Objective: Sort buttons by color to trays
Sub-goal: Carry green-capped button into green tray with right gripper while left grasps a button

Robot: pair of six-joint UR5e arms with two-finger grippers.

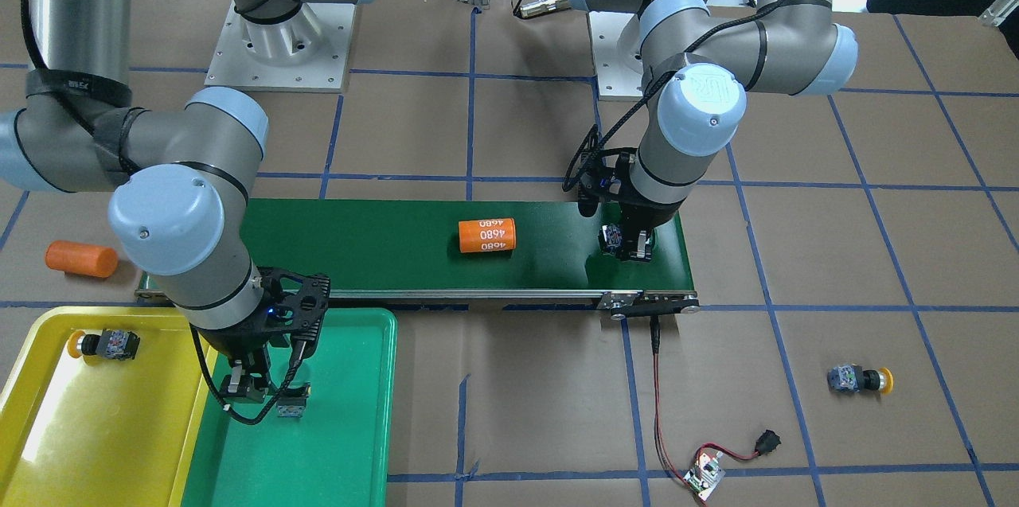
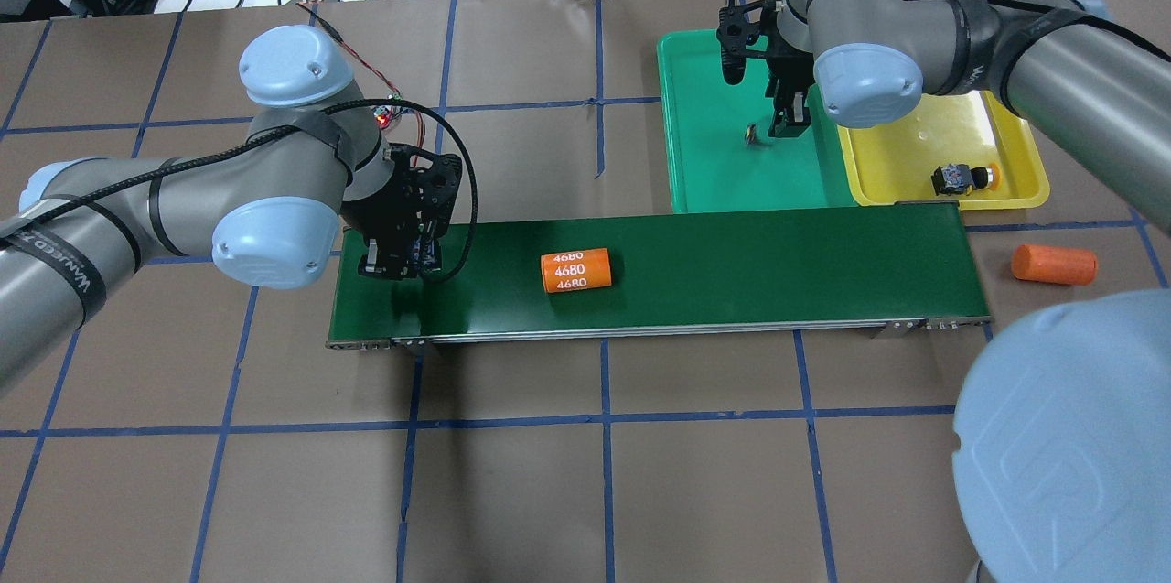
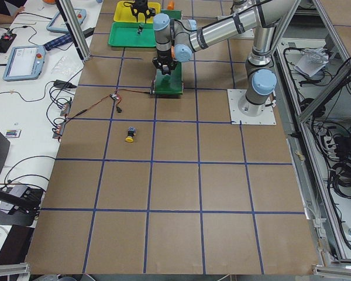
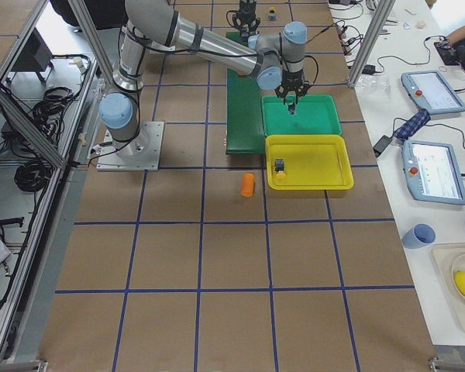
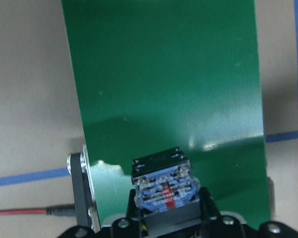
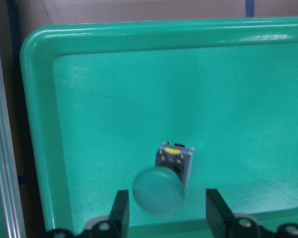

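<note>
The desk (image 2: 549, 491) is covered in brown paper gridded with blue tape. In the overhead view its near half lies bare, which is the widest open room. The long dark-green conveyor belt (image 2: 732, 281) runs across the middle. Beyond its far edge, on the robot's right, sit the green tray (image 2: 704, 171) and the yellow tray (image 2: 906, 180), side by side and both raised at the rim.

The left gripper (image 1: 630, 246) stands over the belt's end on the robot's left, close to the end edge. It is opening over the grey body of a button (image 5: 161, 181) whose cap is hidden. The right gripper (image 2: 789, 121) hangs over the green tray with its fingers apart and grips nothing. A green-capped button (image 6: 171, 168) lies loose on the tray floor below, away from the rim.

An orange cylinder (image 2: 574, 270) lies mid-belt, well apart from both grippers. A second orange cylinder (image 2: 1052, 263) lies on the paper just off the belt's right end.

A yellow-capped button (image 2: 959, 178) lies in the yellow tray near its belt-side edge. A second yellow-capped button (image 1: 860, 380) lies alone on open paper past the belt's left end. A small circuit board (image 1: 704, 475) with red wires lies near the operators' edge.
</note>
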